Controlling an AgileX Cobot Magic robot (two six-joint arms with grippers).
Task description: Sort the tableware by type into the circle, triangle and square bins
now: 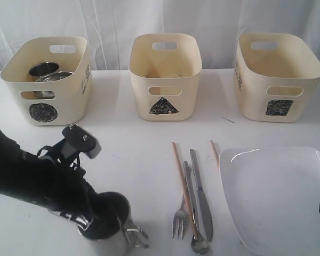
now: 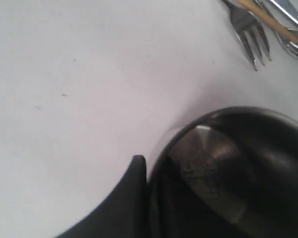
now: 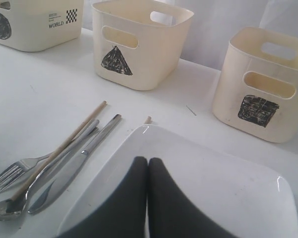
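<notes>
Sorting is partly done: the circle bin [image 1: 69,98], well ahead of the left claw [image 2: 150,171], already holds a steel mug [image 1: 42,69] and a steel bowl [image 1: 58,78]. That claw is clamped on the second mug [image 1: 122,218], on the table. Fork [image 1: 180,218], knife [image 1: 200,186], spoon [image 1: 200,244] and chopsticks [image 1: 180,176] lie beside the right claw [image 3: 148,163], which hovers pinched together over the white plate [image 3: 213,183]. The triangle bin [image 1: 165,80] shows nothing inside; the inside of the square bin [image 1: 277,85] is hidden.
</notes>
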